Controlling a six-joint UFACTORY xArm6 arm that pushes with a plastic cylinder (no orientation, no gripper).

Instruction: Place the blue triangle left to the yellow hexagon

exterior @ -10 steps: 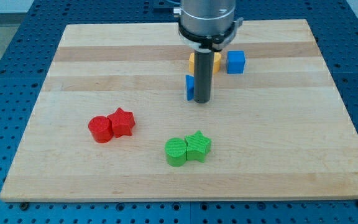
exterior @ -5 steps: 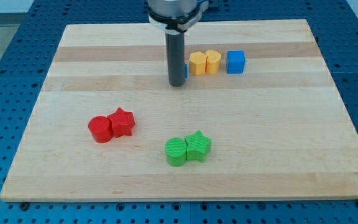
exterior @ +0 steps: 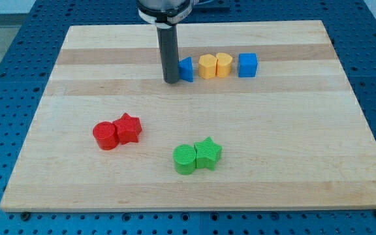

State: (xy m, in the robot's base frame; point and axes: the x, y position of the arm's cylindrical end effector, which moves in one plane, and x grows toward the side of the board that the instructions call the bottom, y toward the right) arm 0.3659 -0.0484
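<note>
The blue triangle (exterior: 187, 68) lies near the view's top, just left of the yellow hexagon (exterior: 207, 66), with a small gap between them. A yellow heart-shaped block (exterior: 224, 64) touches the hexagon on its right. My tip (exterior: 171, 80) rests on the board against the triangle's left side. The rod rises straight up from it and hides the triangle's left edge.
A blue cube (exterior: 247, 65) sits right of the yellow pair. A red cylinder (exterior: 106, 136) and red star (exterior: 128, 128) touch at the left. A green cylinder (exterior: 185, 159) and green star (exterior: 207, 153) touch at the bottom middle. The wooden board (exterior: 77, 183) ends on all sides.
My tip moved left and up, from the triangle's right side to its left side. The blue triangle moved up and now lies level with the yellow hexagon.
</note>
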